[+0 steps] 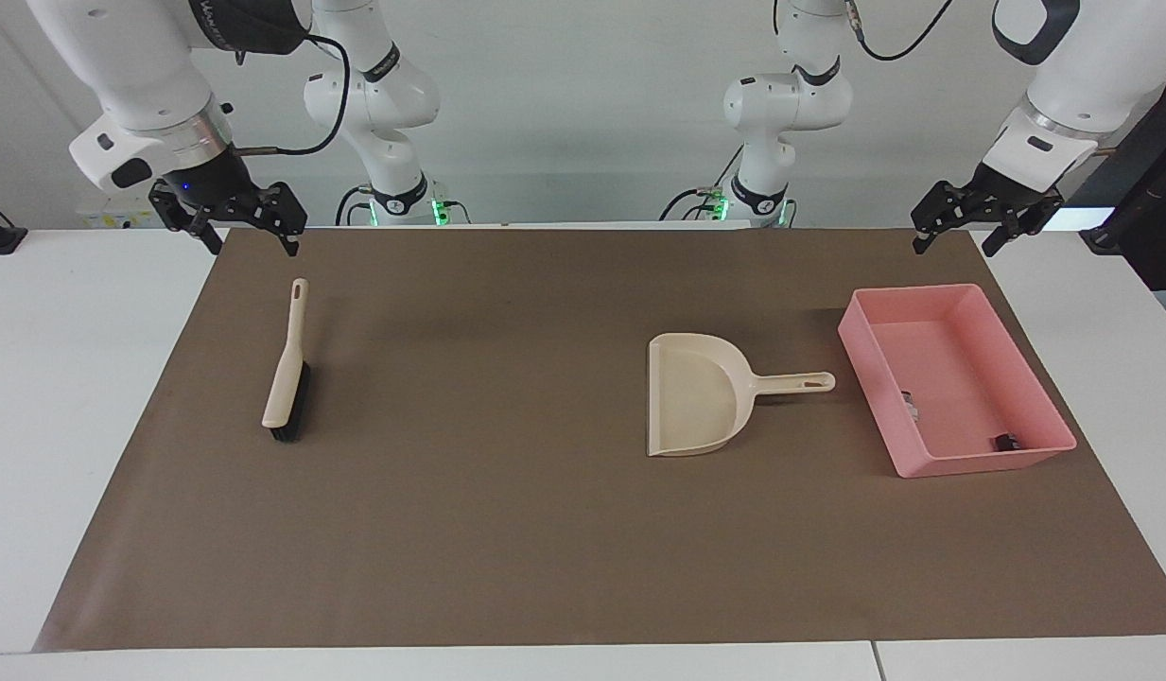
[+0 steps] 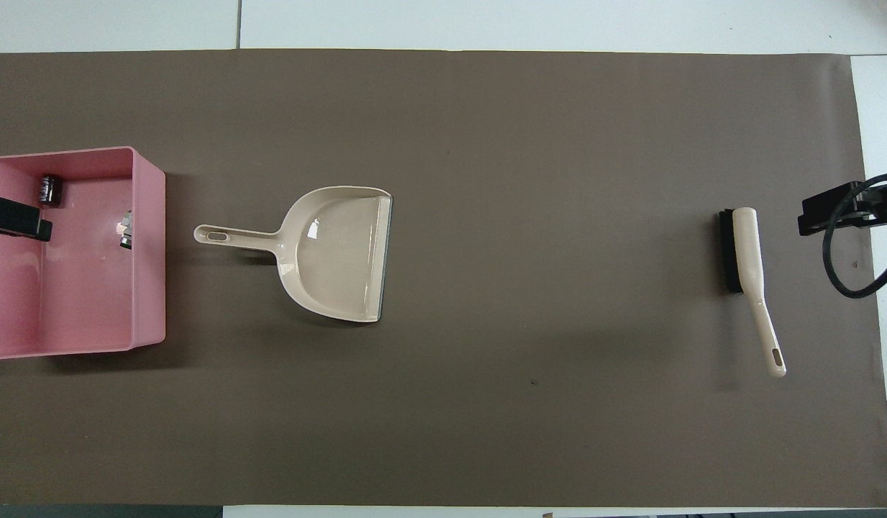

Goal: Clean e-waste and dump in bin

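Observation:
The pink bin (image 1: 961,463) stands on the brown mat at the left arm's end of the table, and also shows in the overhead view (image 2: 149,252). Both scraps of e-waste lie in it: the white-grey block (image 1: 911,405) (image 2: 126,232) and the dark piece (image 1: 1003,442) (image 2: 49,191). My left gripper (image 1: 951,248) is open and empty, raised over the mat by the bin; in the overhead view one of its fingers (image 2: 15,219) overlaps the bin's outer edge. My right gripper (image 1: 252,244) (image 2: 839,212) is open and empty, raised over the mat's edge near the brush.
A beige dustpan (image 1: 696,397) (image 2: 339,252) lies empty on the mat beside the bin, its handle pointing at the bin. A beige brush with black bristles (image 1: 287,378) (image 2: 742,248) lies at the right arm's end. White table surrounds the mat.

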